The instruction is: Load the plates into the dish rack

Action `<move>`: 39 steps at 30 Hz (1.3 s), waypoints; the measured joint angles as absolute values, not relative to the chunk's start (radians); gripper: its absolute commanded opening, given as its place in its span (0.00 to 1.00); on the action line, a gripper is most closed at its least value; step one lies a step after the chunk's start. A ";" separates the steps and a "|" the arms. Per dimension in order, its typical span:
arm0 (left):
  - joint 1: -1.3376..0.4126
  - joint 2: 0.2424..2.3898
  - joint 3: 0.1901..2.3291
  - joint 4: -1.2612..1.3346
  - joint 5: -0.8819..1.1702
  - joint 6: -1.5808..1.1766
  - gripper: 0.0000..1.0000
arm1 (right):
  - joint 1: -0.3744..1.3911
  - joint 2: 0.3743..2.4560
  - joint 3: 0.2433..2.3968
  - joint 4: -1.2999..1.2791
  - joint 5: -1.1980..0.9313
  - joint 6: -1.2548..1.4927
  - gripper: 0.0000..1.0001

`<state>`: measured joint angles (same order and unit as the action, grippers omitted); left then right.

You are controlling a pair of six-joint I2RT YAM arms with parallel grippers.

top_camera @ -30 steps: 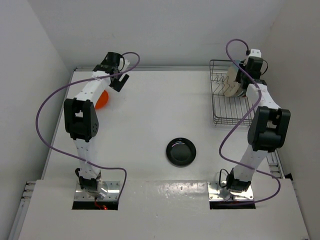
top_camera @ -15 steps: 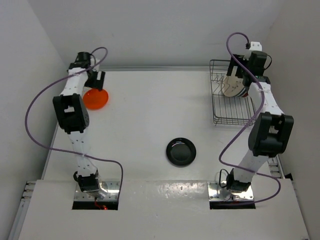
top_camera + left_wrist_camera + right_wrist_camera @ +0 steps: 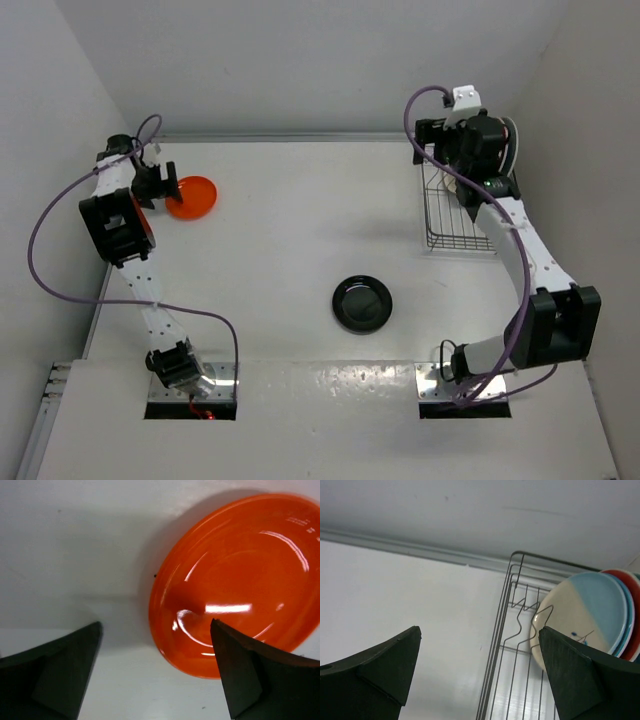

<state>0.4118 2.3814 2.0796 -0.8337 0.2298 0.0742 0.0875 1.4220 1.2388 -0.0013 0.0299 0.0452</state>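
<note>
Two plates lie flat on the bench point(image 3: 300, 250): orange plate point(image 3: 235, 580) far left, black plate point(image 3: 362, 303) mid-bench. Left pincer point(image 3: 156, 625) is spread at the orange plate's rim, gripping nothing. Right pincer point(image 3: 479, 630), also spread and empty, is beside the rack point(image 3: 512, 605), where a cream-and-blue plate point(image 3: 580, 615) stands on edge, a red plate point(image 3: 632, 595) behind it.

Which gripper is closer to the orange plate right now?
Left. The left gripper hangs open right over the edge of the orange plate at the table's far left. The right gripper is across the table, open, by the dish rack.
</note>
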 measured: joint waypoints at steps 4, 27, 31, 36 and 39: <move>0.405 2.434 2.139 -0.818 0.324 0.074 0.82 | 0.131 1.411 1.183 -0.007 0.060 0.038 1.00; 0.241 2.337 2.008 -0.833 0.835 0.168 0.00 | 0.359 1.586 1.209 -0.083 -0.222 0.204 0.99; 0.106 2.195 1.976 -0.828 0.907 0.199 0.00 | 0.407 1.754 1.255 -0.044 -0.333 0.350 0.99; -0.046 2.075 1.968 -0.827 0.987 0.220 0.00 | 0.427 1.901 1.303 0.099 -0.469 0.548 0.96; -0.082 2.055 1.954 -0.833 0.998 0.231 0.00 | 0.428 1.919 1.291 0.216 -0.517 0.650 0.62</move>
<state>-0.0822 2.0548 1.9537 -0.8326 0.9977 0.2306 0.4282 1.9190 1.2911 0.2161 -0.5171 0.6502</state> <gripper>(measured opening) 0.022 0.829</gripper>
